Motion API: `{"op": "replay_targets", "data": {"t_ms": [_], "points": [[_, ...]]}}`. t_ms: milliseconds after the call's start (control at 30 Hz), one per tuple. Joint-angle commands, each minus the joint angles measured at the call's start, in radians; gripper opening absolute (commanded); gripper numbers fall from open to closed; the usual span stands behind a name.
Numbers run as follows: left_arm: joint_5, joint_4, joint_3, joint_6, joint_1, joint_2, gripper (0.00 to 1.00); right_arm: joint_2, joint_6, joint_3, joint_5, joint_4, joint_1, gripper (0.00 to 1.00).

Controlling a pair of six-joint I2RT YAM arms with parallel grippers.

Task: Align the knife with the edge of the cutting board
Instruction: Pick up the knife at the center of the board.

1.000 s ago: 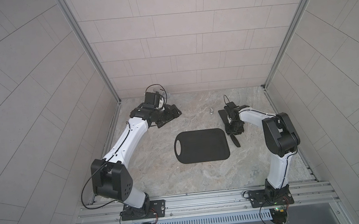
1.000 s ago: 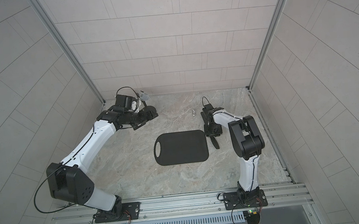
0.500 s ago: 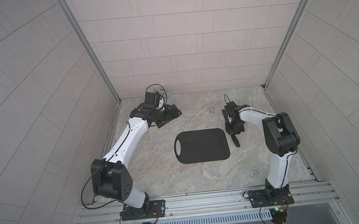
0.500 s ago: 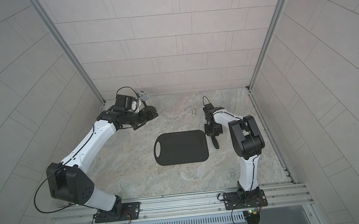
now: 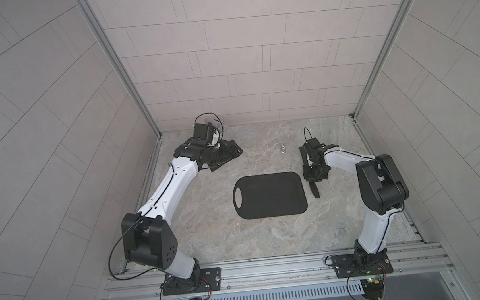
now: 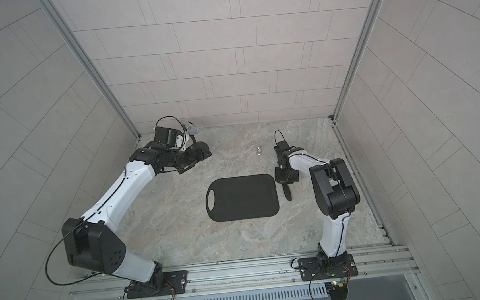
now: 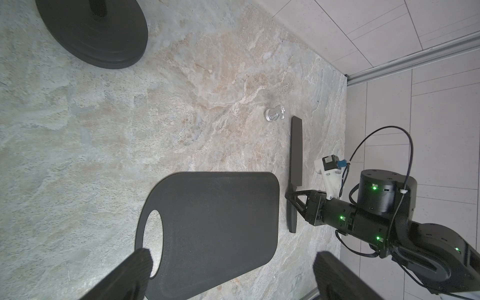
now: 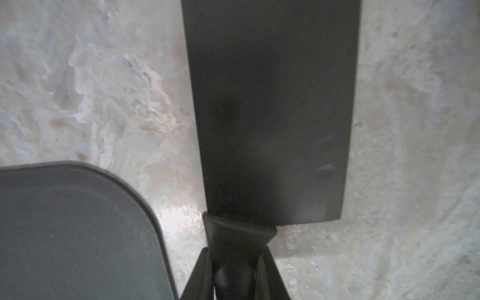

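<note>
left pincer (image 5: 224, 158) spread wide, empty, near worktop's (image 5: 210, 233) back-left corner | cutting board (image 5: 270, 195) flat, mid-worktop | knife (image 7: 296, 153) just beside board's right short edge, near-parallel, blade past its back corner | right pincer (image 7: 290, 194) holding knife handle, turning knife to line up with board's edge

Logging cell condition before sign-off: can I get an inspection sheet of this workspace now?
surface: marbled stone tabletop, no spills seen.
job's things: knife lies beside the cutting board, along the short edge opposite its handle hole, roughly parallel, gap between.
clutter: small clear glass piece near the blade tip; microphone stand's round base by the left arm.
grippers: right gripper shut on the knife's handle; left gripper open, holding nothing.
cables: black loops at both wrists, none on the board.
surroundings: tiled walls, metal rail in front.
</note>
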Motion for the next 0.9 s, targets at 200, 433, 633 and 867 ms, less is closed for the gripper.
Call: {"op": "replay_targets", "data": {"t_ms": [200,433,633,867], "points": [[0.011,0.0,-0.01,0.016,0.0,-0.018,1.0,-0.096,0.07,-0.098,-0.066,0.004,0.002,0.0],[0.017,0.001,-0.011,0.015,0.0,-0.018,1.0,-0.123,0.082,-0.157,-0.067,0.011,0.009,0.0],[0.019,0.002,-0.012,0.017,-0.009,-0.015,1.0,-0.122,0.088,-0.176,-0.052,0.016,0.016,0.18],[0.018,0.002,-0.012,0.018,-0.011,-0.017,1.0,-0.124,0.095,-0.188,-0.019,0.0,0.027,0.28]]}}
